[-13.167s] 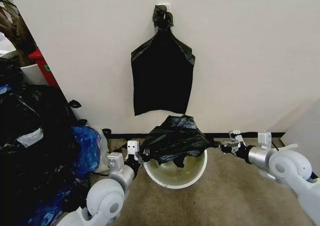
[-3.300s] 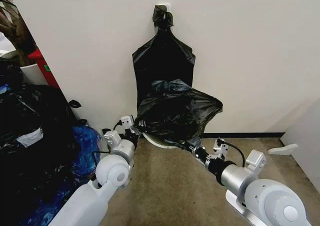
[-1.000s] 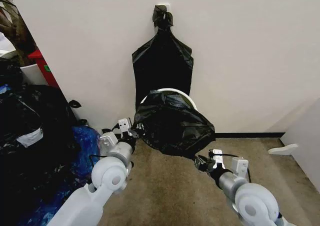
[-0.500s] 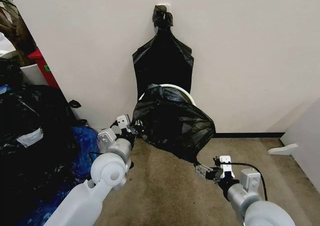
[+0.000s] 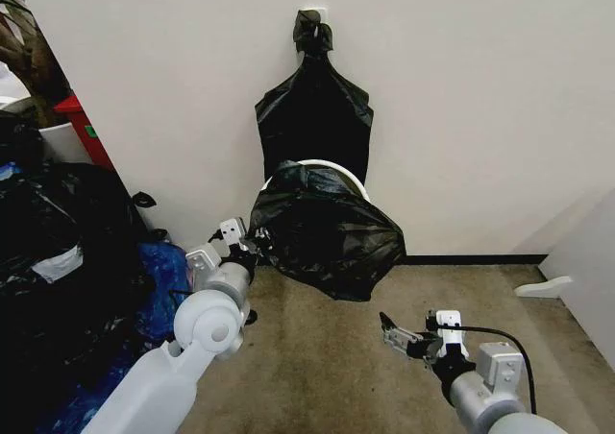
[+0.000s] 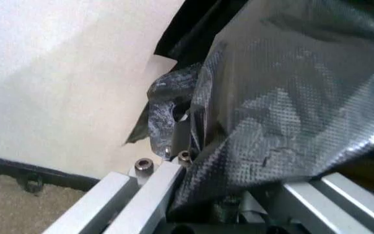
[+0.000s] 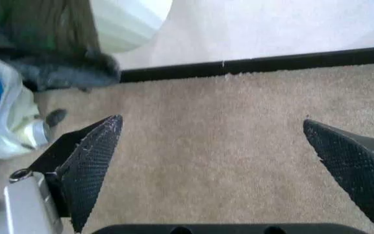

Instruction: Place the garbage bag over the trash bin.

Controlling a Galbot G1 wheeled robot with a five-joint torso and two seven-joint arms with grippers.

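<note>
Head view: left gripper (image 5: pixel 246 249) pinches garbage bag (image 5: pixel 327 234).

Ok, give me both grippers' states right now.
Left gripper: shut on the garbage bag at the trash bin.
Right gripper: open, holding nothing, above the carpet.

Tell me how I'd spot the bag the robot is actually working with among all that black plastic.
Look at the white wall. A flat bag with a knotted top hangs there. Just below it, the garbage bag drapes over the white trash bin, pinched by the left gripper; it is wrinkled and puffed up.
</note>
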